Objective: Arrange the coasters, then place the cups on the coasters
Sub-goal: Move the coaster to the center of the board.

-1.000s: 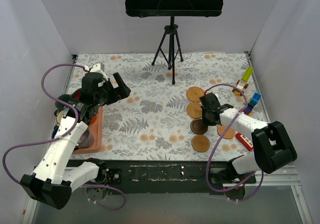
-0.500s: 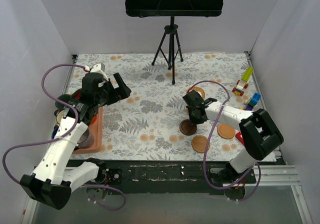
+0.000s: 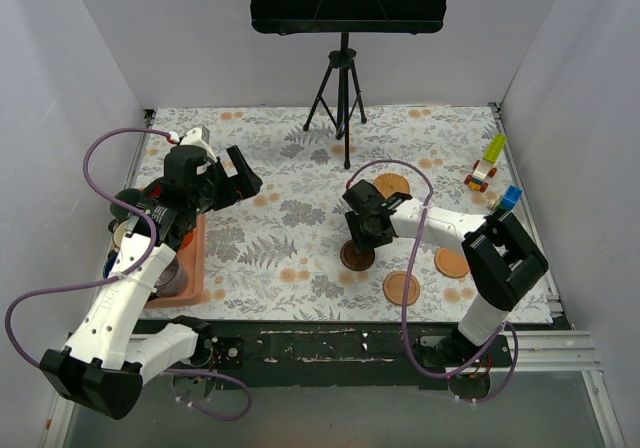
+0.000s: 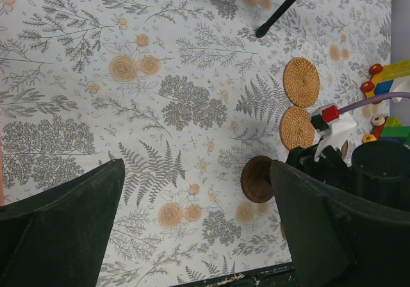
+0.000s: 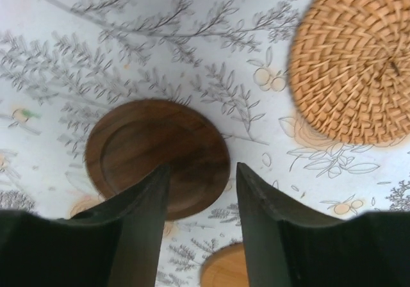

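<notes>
Right wrist view shows my right claw (image 5: 202,172) hanging just above a dark brown coaster (image 5: 157,155). Its two fingers are spread and pinch nothing, and their tips cover the near part of the disc. This coaster lies flat on the surface, a little right of the middle and closer to the near edge than to the far one. A woven rattan coaster (image 5: 352,63) lies near it toward the far edge, and an orange-brown coaster (image 5: 224,271) lies just beside it toward the near edge. My left claw (image 4: 195,172) is spread wide over the left half of the surface and is empty. The cups I cannot see well, because my left arm hides most of the pink tray (image 3: 195,268) at the left edge. I judge the dark coaster to be light, thin and stiff, probably wood, with a smooth face and a low raised rim, so it may slip between the fingers. Because it lies flat, I think the only good hold is on its edge: one finger on the rim, the other at the opposite side or under the lifted edge. The rattan coaster looks rougher and should slip less.
</notes>
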Tool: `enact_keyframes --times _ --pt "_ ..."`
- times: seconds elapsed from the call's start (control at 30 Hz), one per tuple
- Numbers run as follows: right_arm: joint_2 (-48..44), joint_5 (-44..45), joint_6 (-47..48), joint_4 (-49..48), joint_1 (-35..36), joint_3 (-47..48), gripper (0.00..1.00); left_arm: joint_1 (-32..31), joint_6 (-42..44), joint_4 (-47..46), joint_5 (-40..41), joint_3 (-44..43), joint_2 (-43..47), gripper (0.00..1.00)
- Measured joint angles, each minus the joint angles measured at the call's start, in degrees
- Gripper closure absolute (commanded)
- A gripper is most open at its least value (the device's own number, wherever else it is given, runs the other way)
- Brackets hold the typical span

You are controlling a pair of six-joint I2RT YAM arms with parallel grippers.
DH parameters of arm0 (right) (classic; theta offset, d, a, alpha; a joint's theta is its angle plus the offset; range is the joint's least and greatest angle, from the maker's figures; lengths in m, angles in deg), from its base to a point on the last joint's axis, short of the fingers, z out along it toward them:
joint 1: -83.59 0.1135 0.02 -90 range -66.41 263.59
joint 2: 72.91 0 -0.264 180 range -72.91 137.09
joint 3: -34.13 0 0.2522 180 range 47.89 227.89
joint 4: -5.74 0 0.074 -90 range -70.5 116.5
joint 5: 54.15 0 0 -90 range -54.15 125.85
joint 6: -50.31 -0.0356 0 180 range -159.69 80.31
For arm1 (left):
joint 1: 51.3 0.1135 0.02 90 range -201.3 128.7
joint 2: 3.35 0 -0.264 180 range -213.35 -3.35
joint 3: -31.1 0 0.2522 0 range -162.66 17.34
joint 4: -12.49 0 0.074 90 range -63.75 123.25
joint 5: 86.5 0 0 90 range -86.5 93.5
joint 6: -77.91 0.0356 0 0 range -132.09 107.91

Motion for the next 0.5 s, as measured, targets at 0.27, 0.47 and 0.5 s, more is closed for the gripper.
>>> enact_keyframes --times 0.27,0.47,0.5 --pt "-9.4 -2.8 6.6 -4.1 5.9 -4.1 0.31 0.0 0.0 0.0 0.0 0.0 0.0 0.02" --pt "-8.7 -2.9 9.9 -6.4 10.7 -4.9 0.33 0.0 0.0 0.0 0.0 0.0 0.0 0.02" --pt "-7.9 -2.9 10.3 -6.5 11.2 -4.9 0.34 0.0 0.0 0.0 0.0 0.0 0.0 0.02"
